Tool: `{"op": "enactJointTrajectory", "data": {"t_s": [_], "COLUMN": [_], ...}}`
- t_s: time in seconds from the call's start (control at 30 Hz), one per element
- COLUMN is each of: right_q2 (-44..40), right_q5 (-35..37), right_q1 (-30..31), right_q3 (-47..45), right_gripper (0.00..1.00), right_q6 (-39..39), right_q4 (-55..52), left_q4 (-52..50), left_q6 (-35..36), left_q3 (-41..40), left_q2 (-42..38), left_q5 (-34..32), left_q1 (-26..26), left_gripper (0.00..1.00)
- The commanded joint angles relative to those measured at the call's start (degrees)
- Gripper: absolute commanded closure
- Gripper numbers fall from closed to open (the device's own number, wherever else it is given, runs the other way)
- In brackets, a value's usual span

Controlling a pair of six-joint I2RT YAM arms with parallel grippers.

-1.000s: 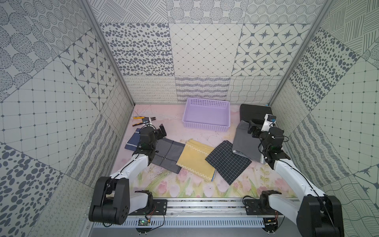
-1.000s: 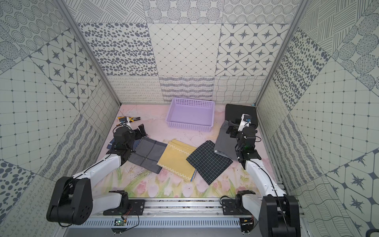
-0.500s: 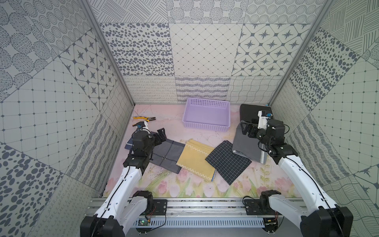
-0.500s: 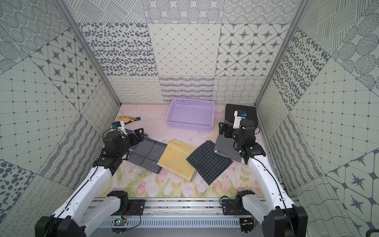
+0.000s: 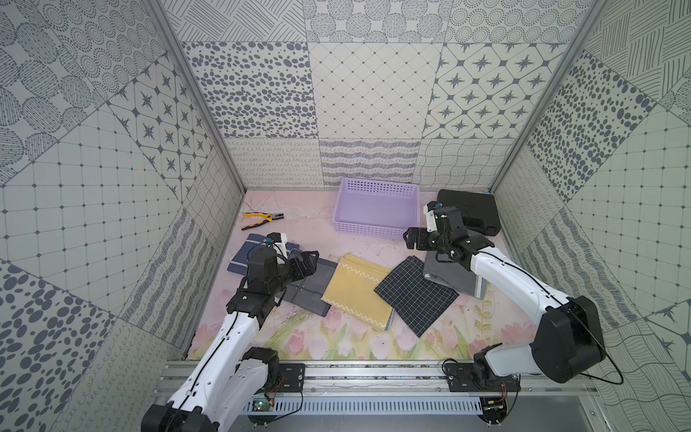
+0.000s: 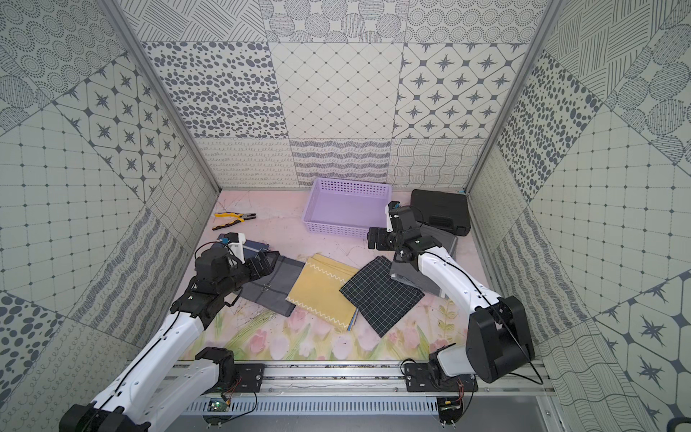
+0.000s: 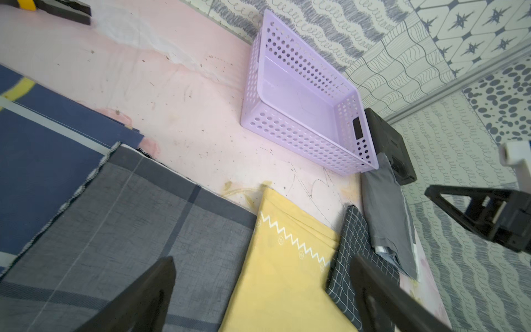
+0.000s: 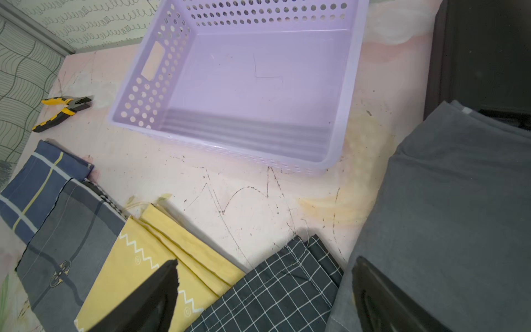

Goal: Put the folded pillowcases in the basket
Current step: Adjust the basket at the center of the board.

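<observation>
The empty lilac basket (image 5: 375, 230) (image 6: 346, 229) (image 7: 301, 138) (image 8: 258, 80) stands at the back middle. Several folded pillowcases lie in a row on the mat in front of it: navy plaid (image 5: 245, 256), grey plaid (image 5: 318, 288), yellow (image 5: 355, 293), black grid (image 5: 415, 297) and plain grey (image 5: 448, 278). My left gripper (image 5: 308, 262) (image 7: 261, 261) hovers open over the grey plaid one's edge, next to the yellow one. My right gripper (image 5: 411, 239) (image 8: 265, 260) hangs open above the black grid one's far corner. Neither holds anything.
A black hard case (image 5: 475, 209) sits at the back right, with the plain grey cloth's far end against it. Yellow-handled pliers (image 5: 261, 220) lie at the back left. Patterned walls close in three sides.
Both arms have shifted above the cloths. The left gripper moved right over the grey plaid cloth, the right gripper moved left toward the basket's near corner. Both stayed open.
</observation>
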Motion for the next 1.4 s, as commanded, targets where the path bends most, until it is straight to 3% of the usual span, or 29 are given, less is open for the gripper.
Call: {"op": "enactJointTrajectory", "data": {"t_s": [0.0, 0.17, 0.4, 0.53, 0.87, 1.37], "right_q2": [2.5, 10.5, 20.3, 23.6, 30.9, 34.2], "right_q5": [4.9, -0.8, -3.1, -2.9, -4.5, -5.7], "right_q1": [-0.8, -7.4, -10.5, -10.7, -10.5, -9.9], "right_q3": [3.1, 9.4, 16.4, 19.2, 25.6, 27.6], "right_gripper": [0.03, 0.12, 0.22, 0.28, 0.56, 0.82], "right_q6": [1.7, 2.3, -0.3, -1.3, -1.3, -1.3], "right_q4": [1.7, 1.7, 1.4, 1.0, -1.0, -2.8], "left_q4": [-1.4, -3.4, -6.9, -6.2, -6.4, -6.9], "left_q6": [-0.5, -0.5, -0.8, -1.1, -1.0, -1.2], "left_q3": [-1.9, -3.4, -4.6, -5.6, -6.3, -7.0], "left_q2": [-2.2, -5.6, -10.2, -11.3, -10.8, -12.1], "left_q5": [3.8, 4.3, 4.1, 4.9, 4.0, 3.1], "left_q1": [-2.3, -2.5, -2.8, -2.9, -2.9, -2.9], "left_gripper": [0.01, 0.01, 0.01, 0.01, 0.01, 0.01]}}
